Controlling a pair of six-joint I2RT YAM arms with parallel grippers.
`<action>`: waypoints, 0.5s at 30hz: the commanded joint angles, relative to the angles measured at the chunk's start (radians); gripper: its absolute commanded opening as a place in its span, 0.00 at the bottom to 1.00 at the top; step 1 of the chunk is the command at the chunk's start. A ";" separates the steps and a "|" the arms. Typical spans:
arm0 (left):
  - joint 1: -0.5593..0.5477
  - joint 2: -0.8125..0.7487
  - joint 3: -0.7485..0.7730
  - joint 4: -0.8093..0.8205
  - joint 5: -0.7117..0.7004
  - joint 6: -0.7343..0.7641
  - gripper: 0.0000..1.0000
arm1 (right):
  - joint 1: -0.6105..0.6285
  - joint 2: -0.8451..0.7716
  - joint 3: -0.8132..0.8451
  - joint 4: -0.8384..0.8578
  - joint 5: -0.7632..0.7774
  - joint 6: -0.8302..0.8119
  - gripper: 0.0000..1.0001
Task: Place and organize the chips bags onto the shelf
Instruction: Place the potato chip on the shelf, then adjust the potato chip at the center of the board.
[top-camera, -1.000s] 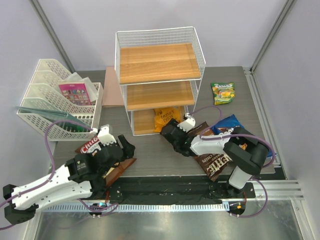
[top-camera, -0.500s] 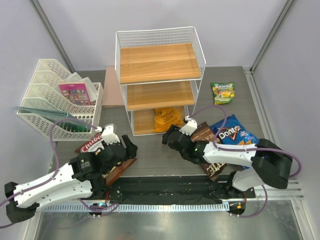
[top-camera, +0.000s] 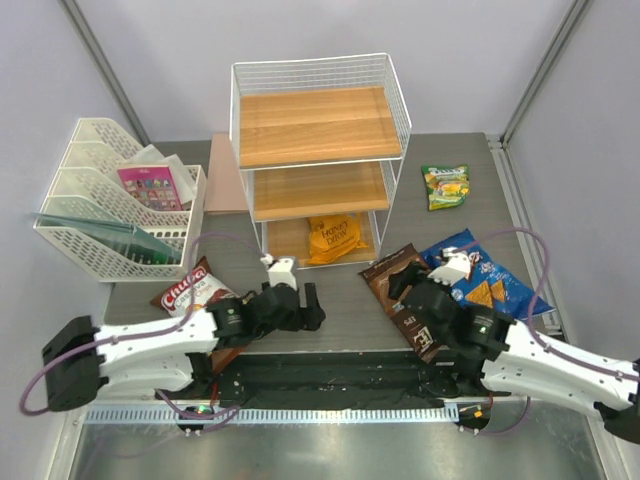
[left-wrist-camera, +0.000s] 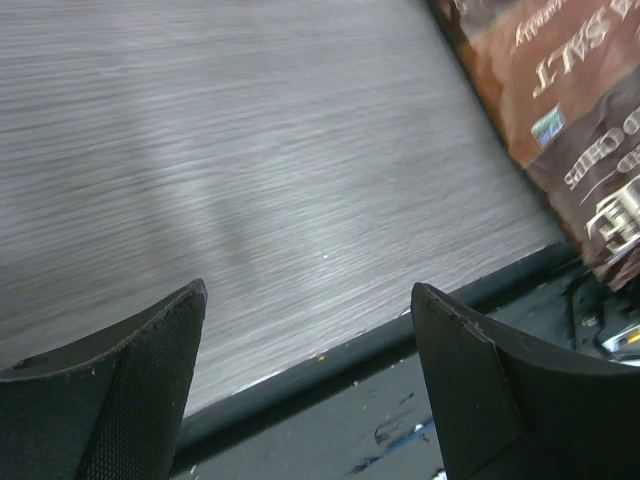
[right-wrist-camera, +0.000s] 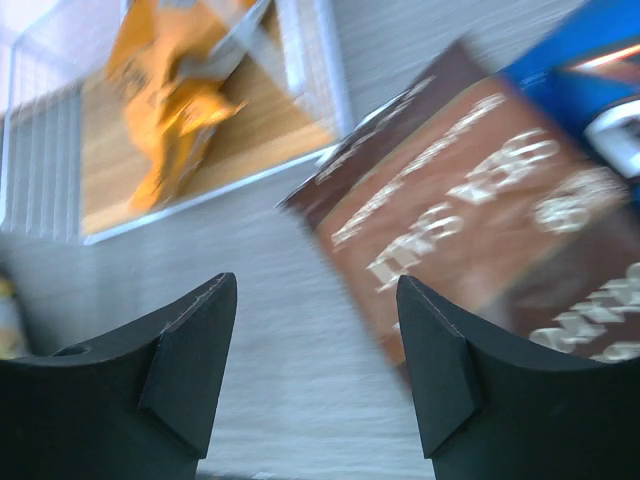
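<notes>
**Both grippers spread and empty, four bags on the table**

The left gripper (left-wrist-camera: 308, 290) held its jaws wide apart with nothing between them, low over the bare table (top-camera: 340, 290) in front of the shelf (top-camera: 320, 125). The right gripper (right-wrist-camera: 315, 282) was likewise spread and empty, poised over the far end of the dark brown Sea Salt bag (right-wrist-camera: 470, 200). We judged that bag the next to be picked, since it lay flat and nearest the shelf's open front.

Only the orange Honey Dijon bag (top-camera: 335, 238) was on the shelf, at the front of the bottom board. The middle and top boards offered room.

The blue Doritos bag (top-camera: 490, 285) lay against the Sea Salt bag's right side, so we thought a grasp there could drag both. The Sea Salt bag's near end reached the table's front edge.

The green-yellow bag (top-camera: 446, 186) lay well apart at the far right. The brown-white bag (top-camera: 190, 290) lay at the left, near the file tray (top-camera: 90, 200).
</notes>
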 joint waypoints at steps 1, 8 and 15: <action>-0.021 0.212 0.129 0.228 0.090 0.104 0.83 | -0.059 -0.101 -0.014 -0.127 0.116 -0.054 0.71; -0.019 0.420 0.163 0.417 0.135 0.090 0.91 | -0.137 0.117 0.094 -0.175 0.021 -0.054 0.73; -0.025 0.634 0.165 0.645 0.254 0.041 0.92 | -0.181 0.066 0.069 -0.240 0.004 0.096 0.74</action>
